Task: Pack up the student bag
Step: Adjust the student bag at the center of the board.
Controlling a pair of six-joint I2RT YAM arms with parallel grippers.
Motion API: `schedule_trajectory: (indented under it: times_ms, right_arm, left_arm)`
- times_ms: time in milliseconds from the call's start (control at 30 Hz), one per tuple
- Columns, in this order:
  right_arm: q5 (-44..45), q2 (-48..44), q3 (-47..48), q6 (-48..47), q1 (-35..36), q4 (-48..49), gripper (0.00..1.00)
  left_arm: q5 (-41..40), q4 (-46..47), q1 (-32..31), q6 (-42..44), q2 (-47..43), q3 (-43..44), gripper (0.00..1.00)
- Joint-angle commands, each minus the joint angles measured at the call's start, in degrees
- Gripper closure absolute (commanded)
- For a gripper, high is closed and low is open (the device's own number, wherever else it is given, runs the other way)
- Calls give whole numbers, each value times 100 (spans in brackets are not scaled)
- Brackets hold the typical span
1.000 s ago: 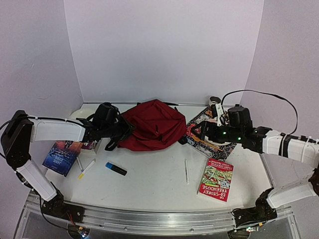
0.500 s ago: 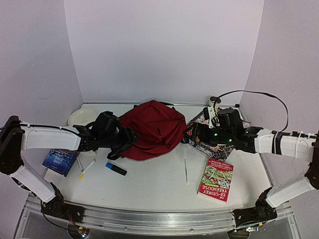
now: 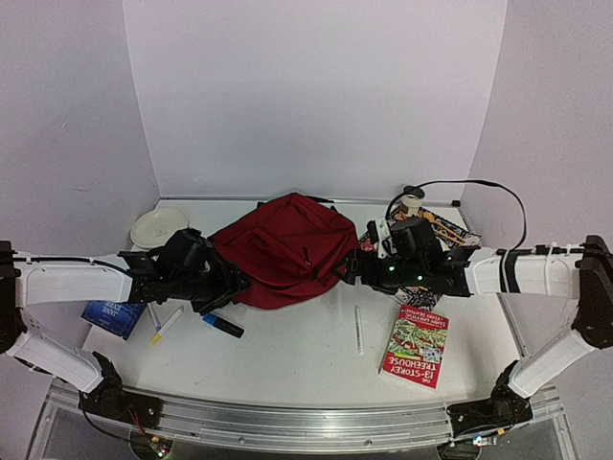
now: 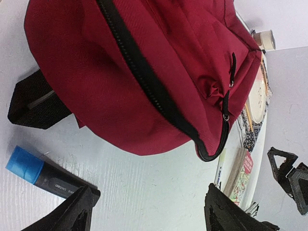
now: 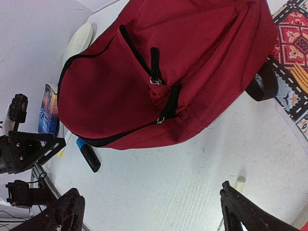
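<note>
Student bag [image 3: 283, 247] slumped mid-surface [image 3: 306, 355], a tool at each side.

Left tool [image 4: 151, 216] and right tool [image 5: 154, 214] both gape wide and empty, just beside the bag. Its fabric looks soft, floppy and probably light. The black zipper pull [image 5: 168, 103], or the strap [image 4: 33, 103] nearest the left tool, seems the surest hold.

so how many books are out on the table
2: a blue book at the near left and a red book at the near right. More may be hidden.
</note>
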Motion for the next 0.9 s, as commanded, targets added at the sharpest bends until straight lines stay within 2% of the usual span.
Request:
schedule_trajectory:
  times_ms: [0,367,600,767,867]
  right_arm:
    - [114,422,312,672,245,444,2]
    - [198,1675,785,2406,842,1573,2]
    - [148,2470,1244,3005,917,1887,2]
    - [317,2773,1524,3106,913,1933,2]
    - [247,3053,1743,3212,917,1933,6]
  left_arm:
    - [16,-79,14,-29,-105,-41,18]
    - [388,444,14,-228,97,-88,17]
    - [530,719,13,-279,173,-284,17]
    - [739,888,6,-222,375,-323,17]
    - [773,937,6,-165,460,-331,17]
